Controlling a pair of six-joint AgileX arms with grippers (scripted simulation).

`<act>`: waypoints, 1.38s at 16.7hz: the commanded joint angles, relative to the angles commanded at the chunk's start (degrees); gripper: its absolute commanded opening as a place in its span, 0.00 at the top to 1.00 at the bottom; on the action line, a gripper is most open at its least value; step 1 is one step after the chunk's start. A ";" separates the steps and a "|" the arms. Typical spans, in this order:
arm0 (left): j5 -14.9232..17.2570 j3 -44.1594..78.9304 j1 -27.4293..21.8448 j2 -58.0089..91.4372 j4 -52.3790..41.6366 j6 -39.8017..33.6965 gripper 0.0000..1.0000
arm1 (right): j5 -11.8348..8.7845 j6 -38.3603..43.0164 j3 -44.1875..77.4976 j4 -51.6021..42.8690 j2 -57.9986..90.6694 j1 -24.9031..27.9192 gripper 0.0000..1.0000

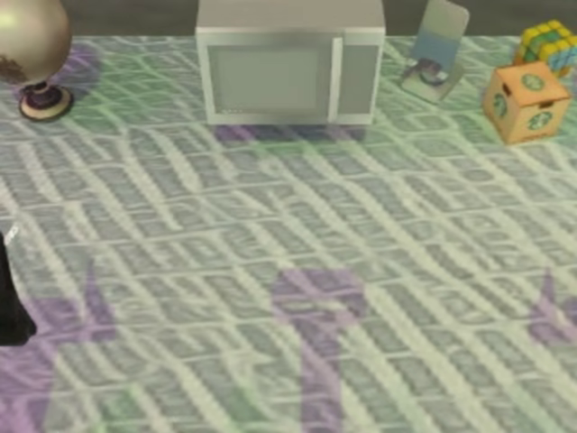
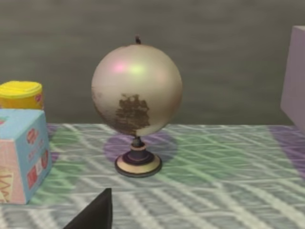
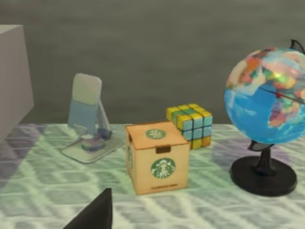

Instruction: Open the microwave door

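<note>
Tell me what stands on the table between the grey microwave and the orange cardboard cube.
In the top view, a pale blue phone stand stands between the boxy grey-silver microwave and the orange cardboard cube.

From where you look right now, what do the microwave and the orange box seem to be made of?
The microwave looks like painted metal or plastic: a smooth, matte light grey shell with a darker, glass-like window in the microwave door. The orange box looks like thin wood or cardboard: flat tan panels, a slot in its front, printed green logos.
</note>
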 joint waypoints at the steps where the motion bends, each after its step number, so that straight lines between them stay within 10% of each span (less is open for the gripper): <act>1: 0.00 0.00 0.00 0.00 0.00 0.00 0.00 | 0.00 0.00 0.00 0.00 0.00 0.00 0.00; 9: -3.91 16.15 -6.49 16.62 -7.33 -5.06 0.00 | 0.00 0.00 0.00 0.00 0.00 0.00 0.00; 23: -19.64 93.50 -32.84 99.89 -34.22 -28.24 0.00 | 0.00 0.00 0.00 0.00 0.00 0.00 0.00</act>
